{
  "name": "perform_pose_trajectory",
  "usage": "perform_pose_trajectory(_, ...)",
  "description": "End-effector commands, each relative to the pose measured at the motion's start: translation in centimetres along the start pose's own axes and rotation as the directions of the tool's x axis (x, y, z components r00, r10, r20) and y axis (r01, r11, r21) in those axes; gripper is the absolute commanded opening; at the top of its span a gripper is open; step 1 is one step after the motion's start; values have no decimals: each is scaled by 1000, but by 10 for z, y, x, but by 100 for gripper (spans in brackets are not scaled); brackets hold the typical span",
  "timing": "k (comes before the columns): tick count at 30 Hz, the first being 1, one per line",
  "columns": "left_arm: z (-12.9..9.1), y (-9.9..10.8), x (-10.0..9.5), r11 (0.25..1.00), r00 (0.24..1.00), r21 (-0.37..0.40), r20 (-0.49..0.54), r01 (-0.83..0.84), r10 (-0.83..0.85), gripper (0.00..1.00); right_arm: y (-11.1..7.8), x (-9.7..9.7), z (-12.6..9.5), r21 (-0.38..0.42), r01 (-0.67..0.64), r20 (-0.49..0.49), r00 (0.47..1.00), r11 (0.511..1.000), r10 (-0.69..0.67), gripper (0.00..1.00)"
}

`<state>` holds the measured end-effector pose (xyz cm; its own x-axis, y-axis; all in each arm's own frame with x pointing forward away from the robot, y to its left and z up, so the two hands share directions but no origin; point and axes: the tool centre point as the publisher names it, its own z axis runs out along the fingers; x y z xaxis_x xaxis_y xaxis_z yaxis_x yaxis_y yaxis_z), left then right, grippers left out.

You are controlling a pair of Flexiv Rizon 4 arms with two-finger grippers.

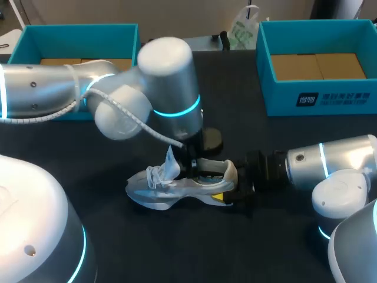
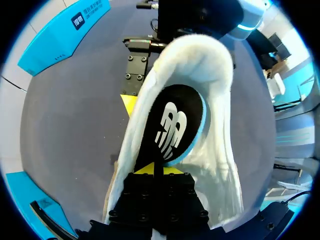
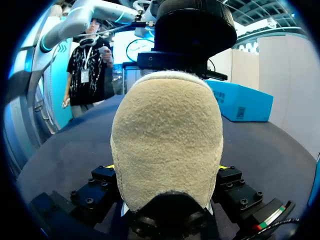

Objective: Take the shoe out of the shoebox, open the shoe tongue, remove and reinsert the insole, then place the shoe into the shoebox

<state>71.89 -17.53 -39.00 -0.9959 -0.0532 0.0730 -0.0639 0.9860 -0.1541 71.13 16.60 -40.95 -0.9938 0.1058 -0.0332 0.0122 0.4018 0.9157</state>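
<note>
A white-grey shoe (image 1: 177, 187) lies on its sole mid-table, toe to the left, its laces and tongue pulled up. My left gripper (image 1: 192, 170) reaches down into its opening. In the left wrist view the left gripper (image 2: 155, 169) is shut on the front edge of the black insole (image 2: 175, 125), which has a white logo and a blue rim and lies inside the shoe (image 2: 215, 150). My right gripper (image 1: 235, 190) is at the heel. In the right wrist view the fuzzy beige heel (image 3: 167, 140) sits between the fingers of the right gripper (image 3: 167, 170), held from both sides.
A teal shoebox (image 1: 76, 35) stands at the back left, partly behind my left arm. A second teal shoebox (image 1: 318, 94) stands at the back right, with cardboard showing inside. Dark tabletop lies in front of the shoe.
</note>
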Motion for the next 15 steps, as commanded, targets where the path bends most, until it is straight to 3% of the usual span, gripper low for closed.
perform_pose_trajectory(1,-13,13,-2,999,1000,54,-20,6,-5,0,2,4,0,6,0,0,1000,1000,0,0)
perform_pose_trajectory(15,-40,23,10,984,999,174,-47,29,-21,0,2,4,0,6,0,0,1000,1000,0,0)
